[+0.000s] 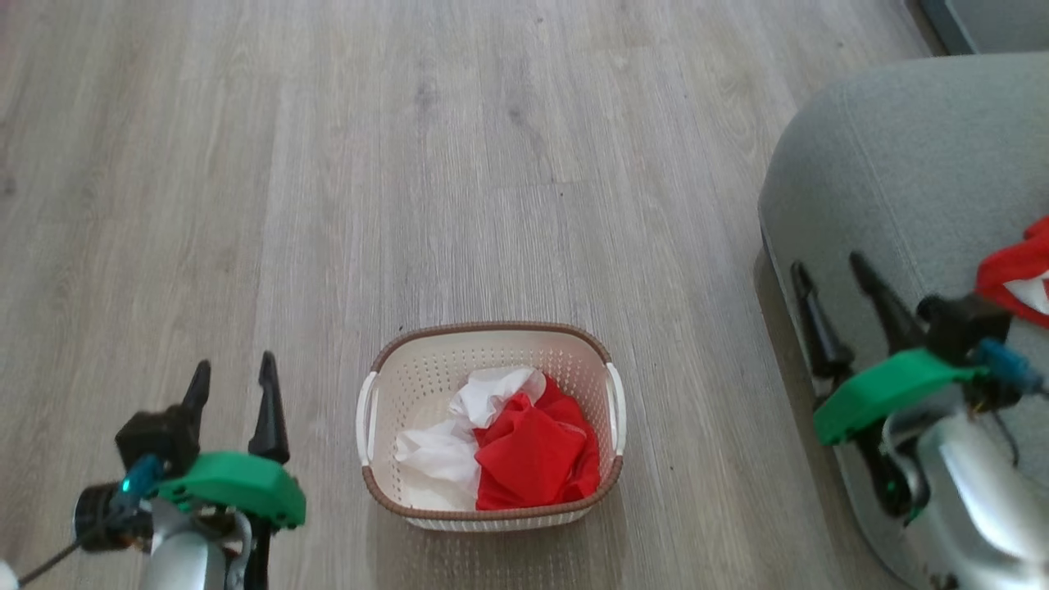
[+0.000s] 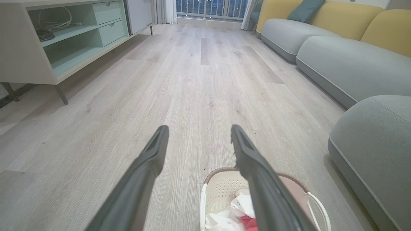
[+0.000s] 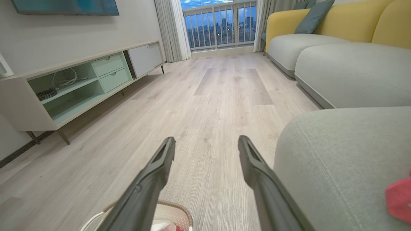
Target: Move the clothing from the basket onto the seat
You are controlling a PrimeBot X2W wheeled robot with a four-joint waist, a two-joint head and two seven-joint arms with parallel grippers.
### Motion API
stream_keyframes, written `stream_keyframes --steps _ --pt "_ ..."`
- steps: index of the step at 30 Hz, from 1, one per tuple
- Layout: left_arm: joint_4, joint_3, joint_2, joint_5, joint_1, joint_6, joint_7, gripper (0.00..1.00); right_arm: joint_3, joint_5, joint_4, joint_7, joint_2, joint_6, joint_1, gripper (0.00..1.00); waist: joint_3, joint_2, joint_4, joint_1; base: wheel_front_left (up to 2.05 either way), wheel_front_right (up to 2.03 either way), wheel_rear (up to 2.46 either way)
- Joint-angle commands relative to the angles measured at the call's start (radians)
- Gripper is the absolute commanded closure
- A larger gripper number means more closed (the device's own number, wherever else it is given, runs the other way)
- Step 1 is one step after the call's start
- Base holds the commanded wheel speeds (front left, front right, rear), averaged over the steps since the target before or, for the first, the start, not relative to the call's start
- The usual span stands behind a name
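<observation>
- The left gripper (image 1: pixel 233 366) has two long, dark, tapered fingers. Its jaws stand wide apart with nothing between them.
- The right gripper (image 1: pixel 828 266) is of the same build, equally wide and empty. It is poised above the near edge of the seat (image 1: pixel 885 147).
- The basket (image 1: pixel 426 369) stands on the floor to the right of the left gripper, between the two grippers. It is a rounded rectangle of cream perforated plastic with a brown woven-look rim and white side handles.
- Inside the basket a crumpled red garment (image 1: pixel 533 455) lies against a white garment (image 1: pixel 442 447). Both are soft and creased.
- The seat extends below and to the right of the right gripper. It has grey-green fabric upholstery, a rounded corner and a stitched seam.
- A second red garment (image 1: pixel 1012 266) lies on the seat just right of the right gripper.
- The floor (image 1: pixel 492 164) is laid in pale, matte wood-grain planks.
- The wrist views show the room ahead of the fingers. A low cabinet (image 2: pixel 32 48) with mint-green shelves and drawers stands to the left. Further grey sofa sections with yellow backrests (image 3: pixel 353 19) stand to the right.
- Both wrist views show a balcony railing (image 3: pixel 221 29) flanked by curtains.
- The head view gives the basket's full interior from above.
</observation>
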Motion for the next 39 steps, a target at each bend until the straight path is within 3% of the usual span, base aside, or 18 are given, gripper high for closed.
stream_keyframes --steps 1,13,23,39 --pt "-0.044 0.048 0.001 0.016 -0.011 -0.003 -0.012 0.00 0.010 -0.010 -0.039 -0.006 0.005 0.000 0.003 0.00 -0.006 -0.0001 0.001 0.0001 0.00 0.00 0.00" --pt "-0.086 0.102 -0.025 0.061 0.045 -0.021 -0.012 0.00 -0.013 -0.048 -0.055 -0.006 0.033 0.000 0.059 0.00 -0.010 -0.0001 -0.002 0.0001 0.00 0.00 0.00" --pt "-0.086 0.085 -0.032 0.066 0.044 -0.025 -0.012 0.00 -0.032 -0.073 -0.082 -0.006 0.057 0.000 0.064 0.00 0.019 -0.0001 -0.005 0.0001 0.00 0.00 0.00" --pt "0.050 -0.094 -0.033 0.036 -0.154 -0.033 -0.012 0.00 -0.032 -0.090 -0.161 -0.006 0.065 0.000 -0.116 0.00 0.363 -0.0001 -0.023 0.0001 0.00 0.00 0.00"
